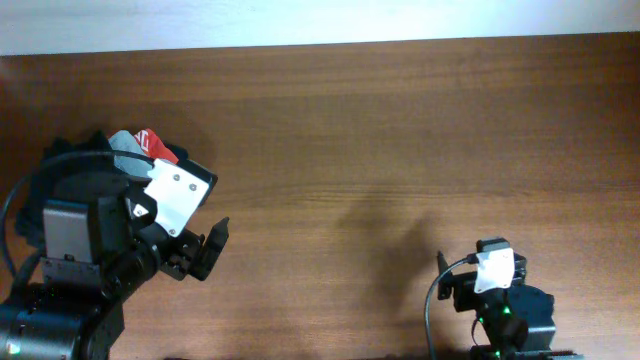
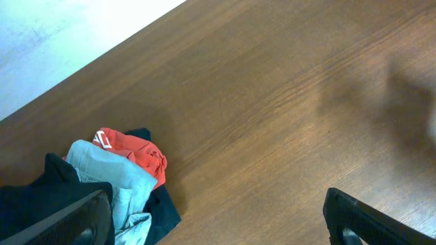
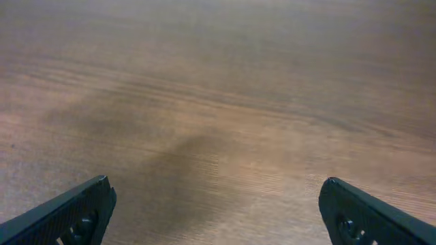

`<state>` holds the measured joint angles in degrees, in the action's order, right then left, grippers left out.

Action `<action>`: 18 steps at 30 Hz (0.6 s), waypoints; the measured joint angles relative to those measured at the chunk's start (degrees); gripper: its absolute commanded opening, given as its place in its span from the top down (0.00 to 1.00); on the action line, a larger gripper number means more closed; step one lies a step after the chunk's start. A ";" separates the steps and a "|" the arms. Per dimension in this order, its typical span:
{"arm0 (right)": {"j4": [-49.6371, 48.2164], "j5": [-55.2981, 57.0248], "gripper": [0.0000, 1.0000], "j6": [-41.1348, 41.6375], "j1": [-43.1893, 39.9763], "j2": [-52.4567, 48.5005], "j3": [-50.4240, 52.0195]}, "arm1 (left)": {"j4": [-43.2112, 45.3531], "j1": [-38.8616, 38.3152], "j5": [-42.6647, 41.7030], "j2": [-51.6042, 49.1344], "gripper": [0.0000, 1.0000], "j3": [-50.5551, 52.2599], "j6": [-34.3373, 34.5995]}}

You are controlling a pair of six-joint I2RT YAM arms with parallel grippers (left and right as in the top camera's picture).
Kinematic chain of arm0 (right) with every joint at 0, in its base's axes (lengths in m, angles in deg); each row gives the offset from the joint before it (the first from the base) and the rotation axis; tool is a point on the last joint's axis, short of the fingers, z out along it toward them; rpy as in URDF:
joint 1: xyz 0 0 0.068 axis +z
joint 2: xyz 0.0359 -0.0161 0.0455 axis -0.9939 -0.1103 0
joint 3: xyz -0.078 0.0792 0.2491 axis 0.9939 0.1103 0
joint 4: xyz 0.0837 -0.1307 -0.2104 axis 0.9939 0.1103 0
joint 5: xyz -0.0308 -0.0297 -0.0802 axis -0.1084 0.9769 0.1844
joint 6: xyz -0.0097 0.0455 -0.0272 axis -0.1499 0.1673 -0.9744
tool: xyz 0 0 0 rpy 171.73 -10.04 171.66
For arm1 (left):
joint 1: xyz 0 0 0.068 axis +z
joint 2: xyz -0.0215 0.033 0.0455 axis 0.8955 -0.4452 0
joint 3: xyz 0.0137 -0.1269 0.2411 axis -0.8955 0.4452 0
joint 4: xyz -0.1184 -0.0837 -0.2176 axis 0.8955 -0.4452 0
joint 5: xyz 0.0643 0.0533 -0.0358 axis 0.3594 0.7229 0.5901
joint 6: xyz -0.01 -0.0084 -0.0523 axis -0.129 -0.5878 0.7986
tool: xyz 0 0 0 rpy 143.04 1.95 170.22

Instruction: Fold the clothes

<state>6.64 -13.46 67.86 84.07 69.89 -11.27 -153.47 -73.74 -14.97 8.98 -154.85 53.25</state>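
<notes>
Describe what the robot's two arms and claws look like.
Both arms are black. The left arm carries a white bolted plate and black cable; the right arm a white plate, cable and green light. The left claw and right claw have flat black fingers.

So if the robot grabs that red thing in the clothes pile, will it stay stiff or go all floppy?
Probably floppy: the red garment lies crumpled in soft folds. It may tug the grey-blue garment along, since they lie bunched together.
</notes>
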 measured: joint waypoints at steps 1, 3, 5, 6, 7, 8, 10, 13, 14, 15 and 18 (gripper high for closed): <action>-0.96 -0.50 0.01 0.04 0.00 0.00 0.81 | -0.02 0.00 0.00 0.00 0.01 0.00 0.00; -2.21 -1.62 0.01 0.04 0.00 0.00 2.16 | 0.00 0.00 0.00 0.00 0.01 0.00 0.02; -2.84 -2.58 0.01 0.07 0.00 0.00 2.36 | 0.00 0.00 0.00 0.00 0.01 0.00 0.11; -3.06 -2.97 0.01 0.04 0.00 0.00 2.36 | 0.00 0.00 0.00 0.00 0.01 0.00 0.17; -3.04 -3.21 0.01 0.04 0.00 0.00 2.36 | 0.00 0.00 0.00 0.00 0.00 0.00 0.17; -3.06 -3.45 0.01 0.07 0.00 0.00 2.36 | 0.00 0.00 0.00 0.00 0.01 0.00 0.17; -3.06 -3.65 0.01 0.04 0.00 0.00 2.36 | 0.00 0.00 0.00 0.00 0.01 0.00 0.17; -3.06 -3.96 0.01 0.04 0.00 0.00 2.36 | 0.00 0.00 0.00 0.00 0.01 0.00 0.17; -3.06 -4.09 0.01 0.04 0.00 0.00 2.36 | 0.00 0.00 0.00 0.00 0.00 0.00 0.17; -3.06 -4.11 0.01 0.07 0.00 0.00 2.36 | 0.00 0.00 0.00 0.00 0.01 0.00 0.17; -3.06 -4.13 0.01 0.07 0.00 0.00 2.36 | 0.00 0.00 0.00 0.00 0.01 0.00 0.17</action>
<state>3.58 -17.59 67.93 84.07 69.89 -8.90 -153.47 -73.74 -14.97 8.98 -154.85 53.43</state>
